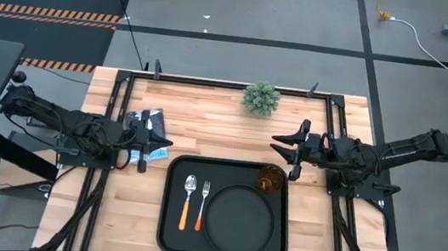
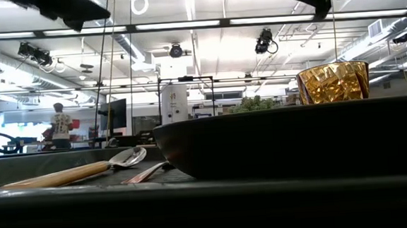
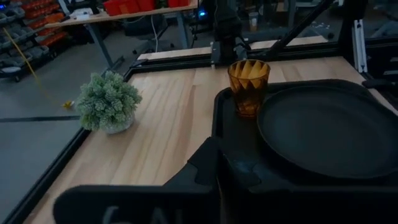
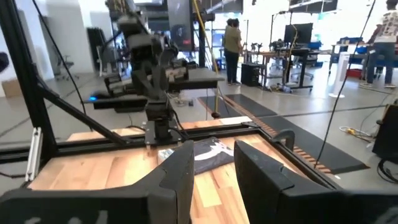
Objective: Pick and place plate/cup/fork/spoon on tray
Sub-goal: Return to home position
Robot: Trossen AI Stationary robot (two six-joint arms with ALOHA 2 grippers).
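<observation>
The black rectangular tray [image 1: 168,221] lies at the table's near middle. On it the round black plate [image 1: 238,221] fills the right part. The amber cup [image 1: 269,180] stands upright in the tray's far right corner, also in the left wrist view [image 3: 249,84]. The spoon [image 1: 187,200] and the fork [image 1: 203,202] lie side by side on the tray's left part, heads toward the far edge. My left gripper [image 1: 161,145] is shut and empty, just left of the tray's far left corner. My right gripper [image 1: 282,154] is open and empty, above the table just beyond the cup.
A small green potted plant [image 1: 261,98] stands at the table's far edge. A black-and-white packet [image 1: 144,121] lies on the wood beside my left gripper. Black frame rails [image 1: 115,104] run along the table's sides. Bare wood lies between the plant and the tray.
</observation>
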